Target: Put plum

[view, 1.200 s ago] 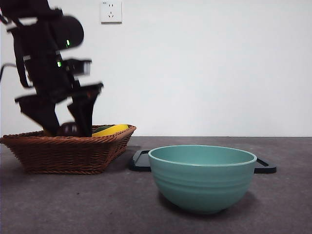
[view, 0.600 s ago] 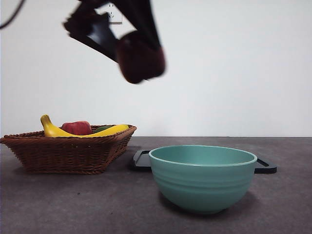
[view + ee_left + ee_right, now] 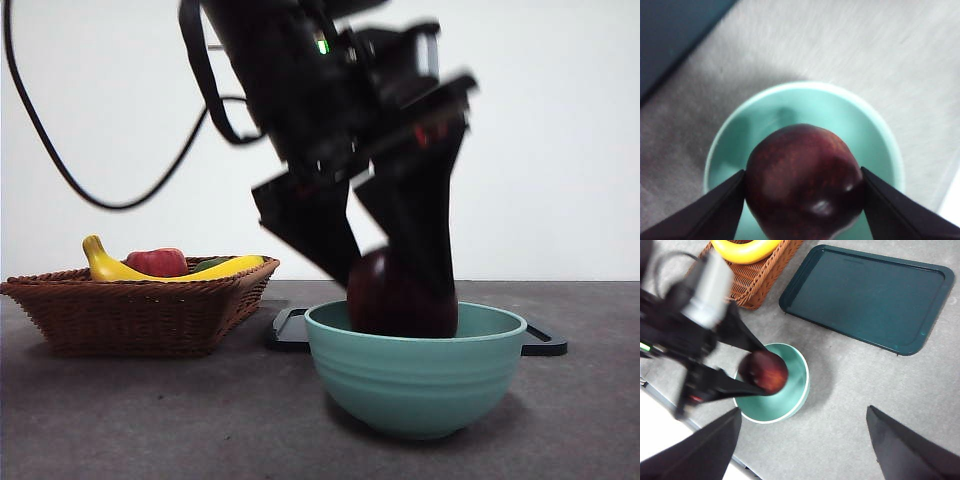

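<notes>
The plum [image 3: 395,292] is dark maroon and glossy, and my left gripper [image 3: 398,300] is shut on it. It hangs in the mouth of the teal bowl [image 3: 415,385], its lower part hidden behind the rim. In the left wrist view the plum [image 3: 802,185] sits between the two black jaws of the left gripper [image 3: 802,200], straight above the bowl [image 3: 765,120]. My right gripper [image 3: 802,412] stands open high above the table with nothing in it. It looks down on the plum [image 3: 763,371] and the bowl [image 3: 796,385].
A wicker basket [image 3: 140,315] at the left holds a yellow banana [image 3: 120,268] and a red fruit [image 3: 157,262]. A dark green tray [image 3: 865,295] lies flat behind the bowl, next to the basket [image 3: 760,275].
The left gripper took the plum from the basket, lifted it high, carried it to the right, and has now come down with it into the bowl's mouth.
</notes>
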